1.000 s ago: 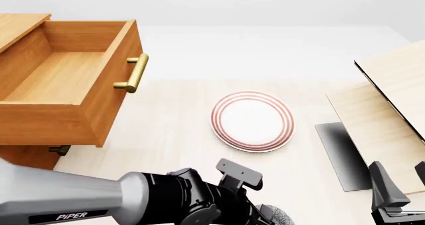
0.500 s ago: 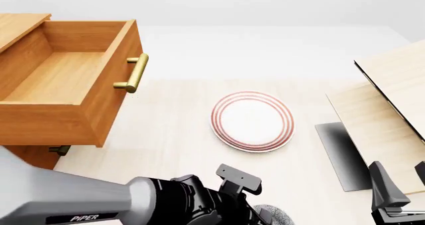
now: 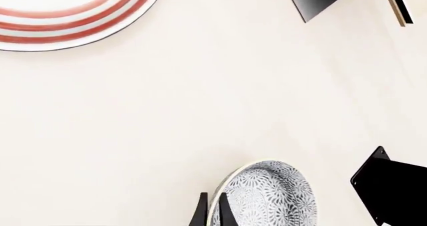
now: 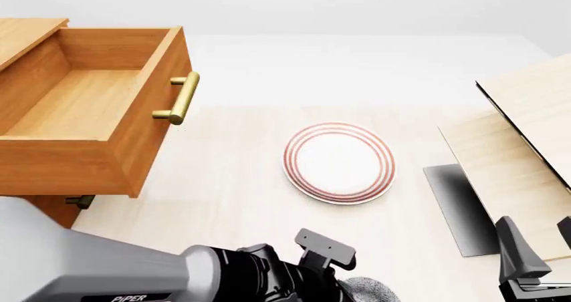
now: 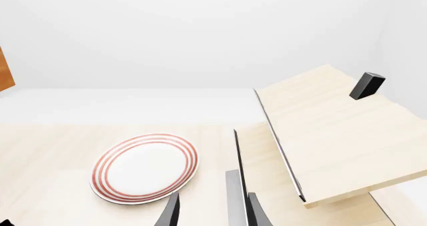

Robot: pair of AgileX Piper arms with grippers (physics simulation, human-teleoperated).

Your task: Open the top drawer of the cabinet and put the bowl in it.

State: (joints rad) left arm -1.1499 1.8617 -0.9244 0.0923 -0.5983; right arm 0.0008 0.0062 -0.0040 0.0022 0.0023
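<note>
The left gripper (image 3: 212, 212) is open at the small speckled grey-blue bowl (image 3: 270, 197) on the pale table (image 4: 232, 182); the right gripper (image 5: 208, 208) stands open. Beyond lies the red-ringed white plate (image 4: 339, 162), then the orange-brown wooden cabinet (image 4: 40, 208) with its top drawer (image 4: 89, 115) pulled open.

Grey-blue speckled bowl (image 3: 270, 196), red-ringed plate (image 4: 339, 162)
</note>
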